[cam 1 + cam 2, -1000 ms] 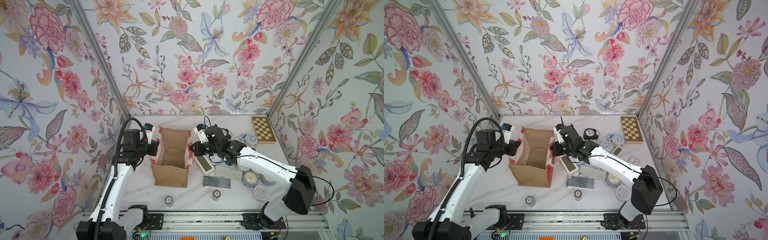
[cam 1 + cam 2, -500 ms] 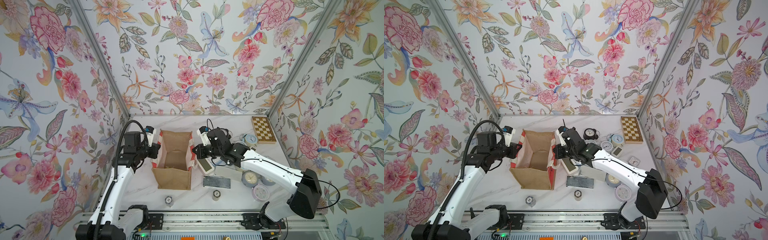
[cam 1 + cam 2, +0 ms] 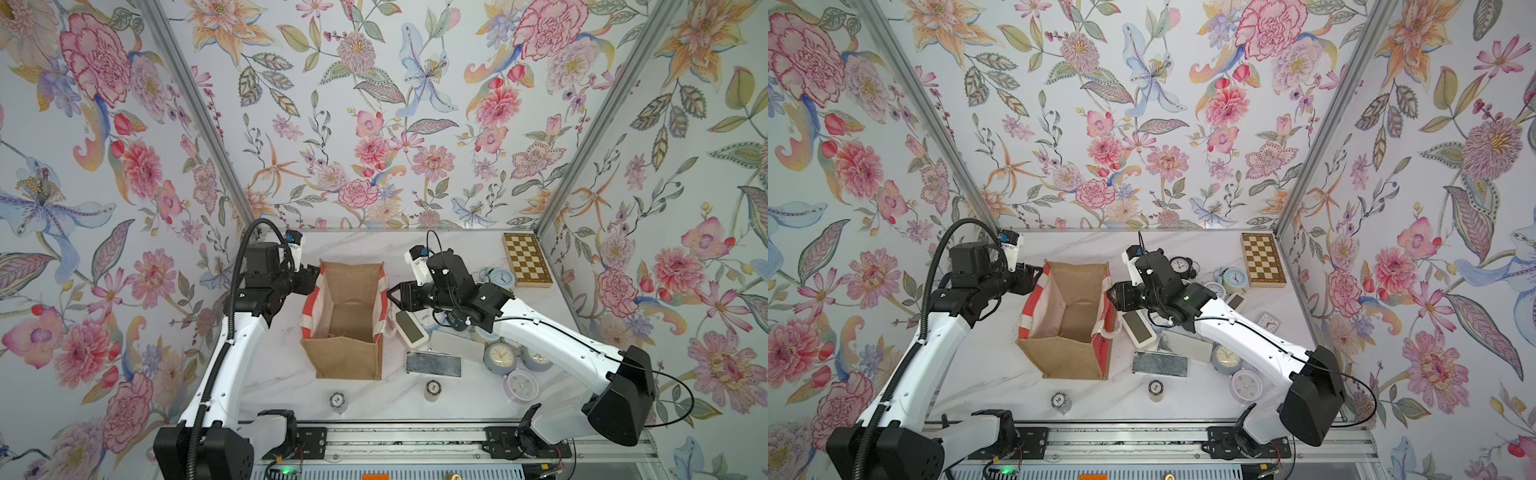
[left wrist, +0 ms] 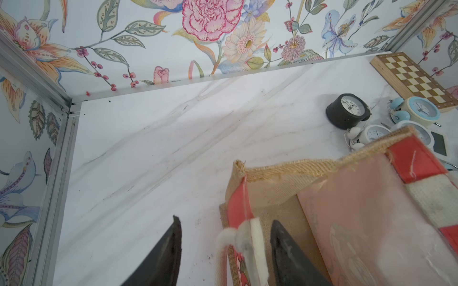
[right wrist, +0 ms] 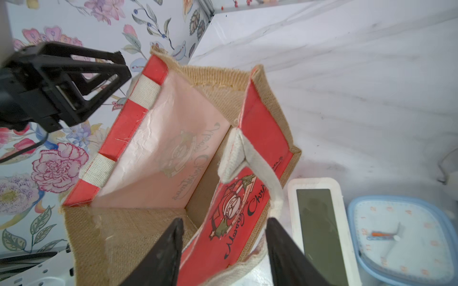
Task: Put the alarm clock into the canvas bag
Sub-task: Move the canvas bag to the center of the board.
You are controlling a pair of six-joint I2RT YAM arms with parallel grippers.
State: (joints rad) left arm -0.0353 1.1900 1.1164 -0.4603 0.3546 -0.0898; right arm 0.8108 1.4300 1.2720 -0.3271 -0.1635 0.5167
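Canvas bag [image 3: 347, 358] upright, mouth open, bare floor showing; left jaws, right jaws parted astride opposite walls.

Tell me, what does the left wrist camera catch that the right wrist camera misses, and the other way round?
Only the left wrist view shows the chessboard, a black round clock and a pale blue bell clock near the table's back edge.

Only the right wrist view shows the Santa print on the bag's outer side, a blue square clock and the right pincer, open astride that side.

Both show the canvas bag standing open on the marble table, and the left pincer, open at the bag's opposite rim.
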